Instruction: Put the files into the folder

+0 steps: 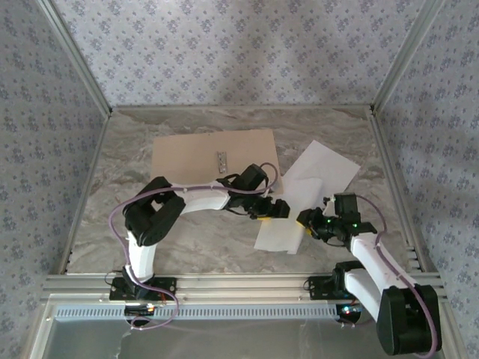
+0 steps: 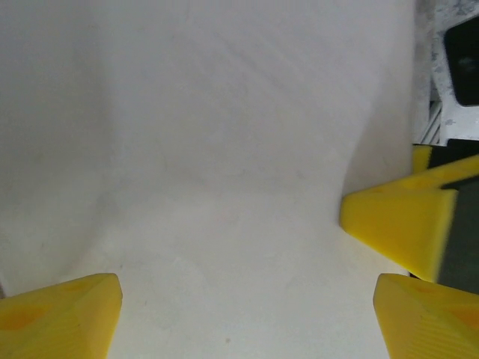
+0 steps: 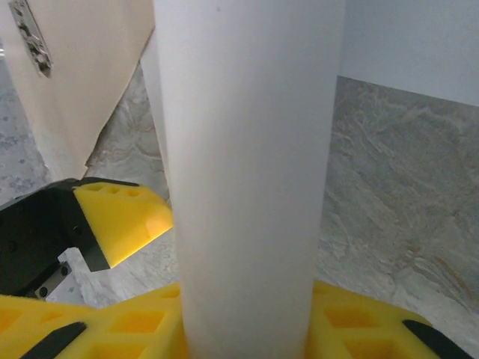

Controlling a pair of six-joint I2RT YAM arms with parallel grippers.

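Where the near file [image 1: 283,233] curls up off the bench [image 1: 112,224], the right tool [image 1: 308,223] has its edge inside its jaws, though whether they pinch it cannot be told. Just left, the left tool [image 1: 275,209] stands spread over that sheet. Beyond, the second file [image 1: 323,168] lies at right. The folder [image 1: 213,153] lies open far-left of both tools, long axis crosswise, nearer the left one.

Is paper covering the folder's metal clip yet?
No, the clip sits bare on the tan folder.
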